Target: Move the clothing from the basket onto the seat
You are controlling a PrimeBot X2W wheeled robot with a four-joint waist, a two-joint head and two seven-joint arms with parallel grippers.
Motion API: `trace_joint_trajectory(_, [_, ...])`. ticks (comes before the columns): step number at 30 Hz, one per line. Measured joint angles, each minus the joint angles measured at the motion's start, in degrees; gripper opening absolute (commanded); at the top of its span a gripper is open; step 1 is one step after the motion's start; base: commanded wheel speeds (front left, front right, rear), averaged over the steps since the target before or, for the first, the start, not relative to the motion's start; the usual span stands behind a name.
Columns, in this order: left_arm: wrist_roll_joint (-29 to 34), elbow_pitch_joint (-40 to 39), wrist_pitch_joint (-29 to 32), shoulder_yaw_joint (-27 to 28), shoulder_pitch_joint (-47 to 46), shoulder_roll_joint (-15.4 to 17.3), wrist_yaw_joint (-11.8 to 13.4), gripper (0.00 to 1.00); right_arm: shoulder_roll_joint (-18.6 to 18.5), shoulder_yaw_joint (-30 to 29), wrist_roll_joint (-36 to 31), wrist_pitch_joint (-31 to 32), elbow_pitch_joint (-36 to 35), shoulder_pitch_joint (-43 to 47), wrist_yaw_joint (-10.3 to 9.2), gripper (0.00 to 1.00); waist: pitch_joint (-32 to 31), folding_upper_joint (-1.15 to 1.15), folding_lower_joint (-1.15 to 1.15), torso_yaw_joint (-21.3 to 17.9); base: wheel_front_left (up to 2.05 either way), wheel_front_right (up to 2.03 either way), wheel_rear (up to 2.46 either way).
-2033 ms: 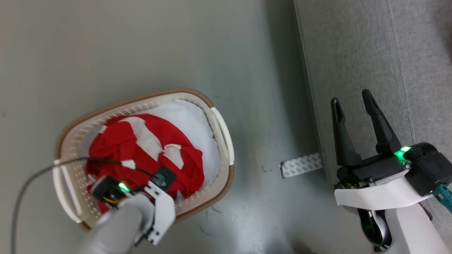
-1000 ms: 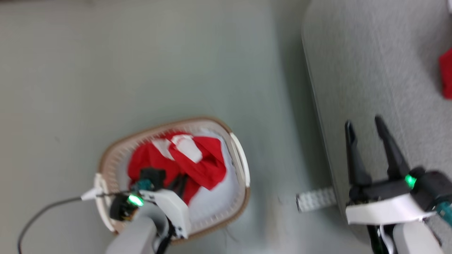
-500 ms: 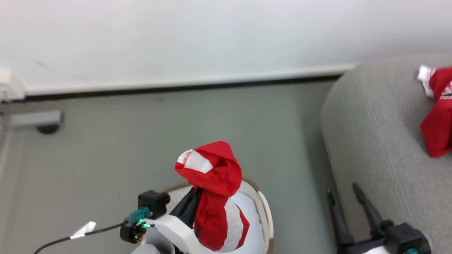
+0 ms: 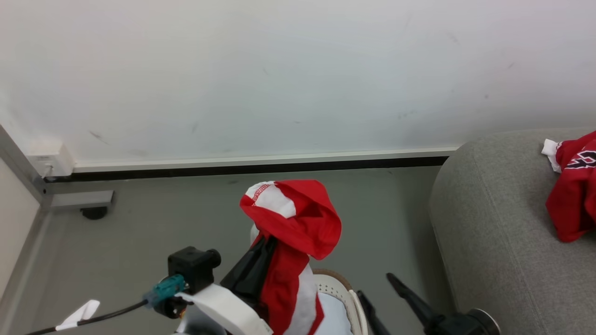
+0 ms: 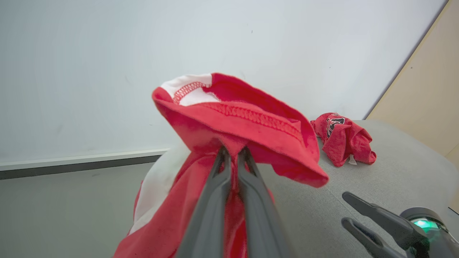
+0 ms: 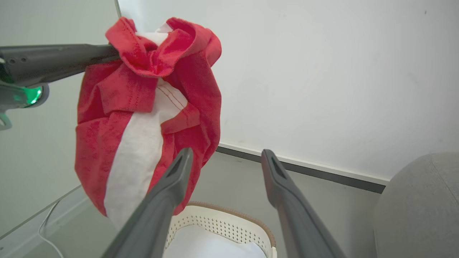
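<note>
My left gripper (image 4: 263, 244) is shut on the clothing, a red garment with white stripes (image 4: 291, 223). It hangs in a bunch above the basket (image 4: 336, 286), a cream perforated tub with a brown rim at the bottom of the head view. In the left wrist view the closed fingers (image 5: 247, 179) pinch a fold of that garment (image 5: 244, 122). My right gripper (image 4: 374, 284) stands open and empty between basket and seat (image 4: 489, 232). A red jersey (image 4: 570, 200) with black lettering lies on the grey seat. The right wrist view shows the hanging garment (image 6: 143, 107) over the basket (image 6: 222, 225).
A white wall and dark baseboard (image 4: 256, 167) run behind the grey floor. A wall socket (image 4: 49, 163) and a grey metal foot (image 4: 81, 200) sit at the far left. A cable with a white tag (image 4: 79, 316) trails from my left wrist. White lining (image 6: 204, 247) shows inside the basket.
My left gripper has lifted the striped red garment out of the basket and holds it up in the air. The head camera has tilted up, bringing the wall and the jersey into view.
</note>
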Motion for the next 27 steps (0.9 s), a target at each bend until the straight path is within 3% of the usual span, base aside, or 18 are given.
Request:
trace_joint_trajectory(11, [-0.08, -8.26, 3.65, -1.98, 0.77, 0.11, 1.47, 0.0, -3.86, 19.79, 14.06, 0.0, 1.91, -10.31, 0.01, 1.0, -0.33, 0.0, 0.01, -0.5, 0.0, 0.0, 0.0])
trace_joint_trajectory(19, [0.2, -11.22, 5.76, -5.0, 0.58, -1.44, 1.7, 0.0, -0.32, 24.76, 20.28, 0.0, 9.34, -17.59, 0.0, 1.0, -0.33, 0.0, 0.02, 0.14, 0.0, 0.0, 0.0])
trace_joint_trajectory(20, [0.2, -11.43, 6.1, -5.2, 0.54, -1.53, 1.74, 0.0, 0.3, 25.16, 20.98, 0.0, 9.47, -18.26, 0.0, 0.42, -0.29, 0.0, 0.02, 0.29, 0.0, 0.0, 0.0])
trace_joint_trajectory(21, [0.21, -11.6, 6.26, -5.31, 0.48, -1.56, 1.75, 0.0, 0.83, 25.09, 21.38, 0.0, 9.35, -18.92, 0.0, 0.0, -0.22, 0.0, 0.02, 0.43, 0.0, 0.0, 0.0])
trace_joint_trajectory(27, [0.36, -11.02, 6.22, -3.93, 0.06, -1.02, 3.07, 0.0, 1.31, 23.65, 22.75, 0.0, 7.58, -20.11, 0.0, 0.0, 0.19, 0.0, 0.03, 1.26, 0.0, 0.0, 0.0])
